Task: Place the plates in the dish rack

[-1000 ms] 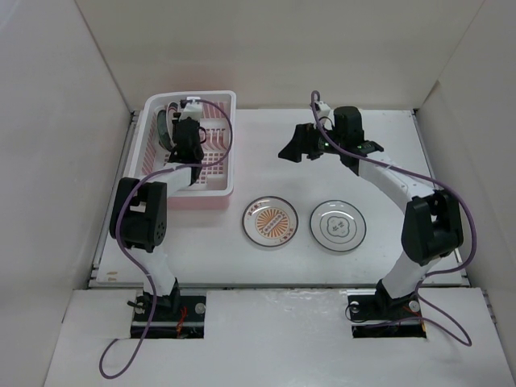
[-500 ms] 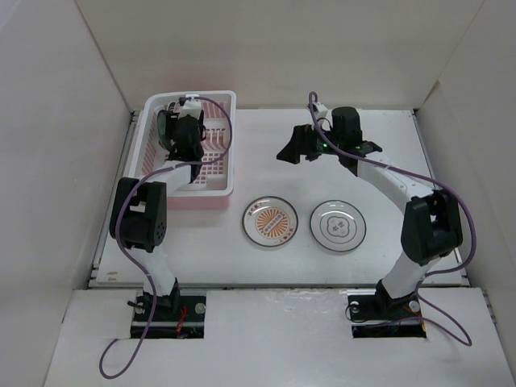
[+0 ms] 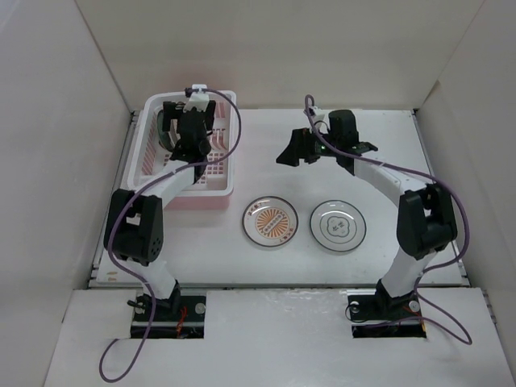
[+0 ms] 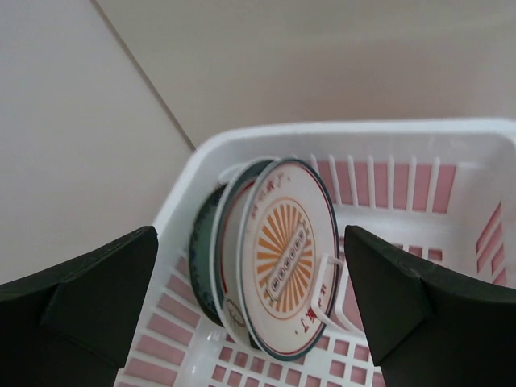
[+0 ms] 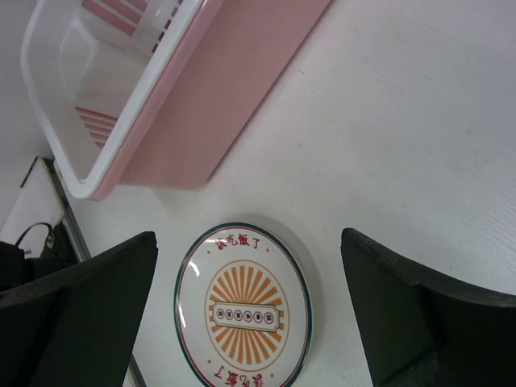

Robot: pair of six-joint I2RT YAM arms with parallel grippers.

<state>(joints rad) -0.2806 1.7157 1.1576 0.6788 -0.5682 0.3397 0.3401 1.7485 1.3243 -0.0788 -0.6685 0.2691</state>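
Left pincer point(image 4: 250, 234): fingers point(image 4: 81, 310) wide apart, nothing between them, hanging over the far left end of the pink rack point(image 4: 419, 133).

Left wrist view: three plates stand on edge in the white tines there, packed close. The green plate point(image 4: 199, 242) is furthest left, the teal-rimmed plate point(image 4: 226, 242) comes next, and the first sunburst plate point(image 4: 286, 258) faces me. Red characters at its lower rim and a row of small marks in its centre bar, both too small to read.

Top view: my left arm covers most of that stack, and only a dark edge shows. On the table point(image 3: 387, 161), off the rack's near right corner, the second sunburst plate point(image 3: 271, 222) lies flat, face up. Just right of it, not touching, lies the grey-patterned plate point(image 3: 339, 225), which only this view shows.

Right wrist view: the second sunburst plate is closer here. Red Chinese characters arch above and below the orange rays, with a bar of tiny characters at the centre; I cannot read them. The rack's pink side wall is plain, no label.

Right pincer point(image 5: 248, 235): fingers spread, empty, in the air above the table, right of the rack and beyond the two flat plates.
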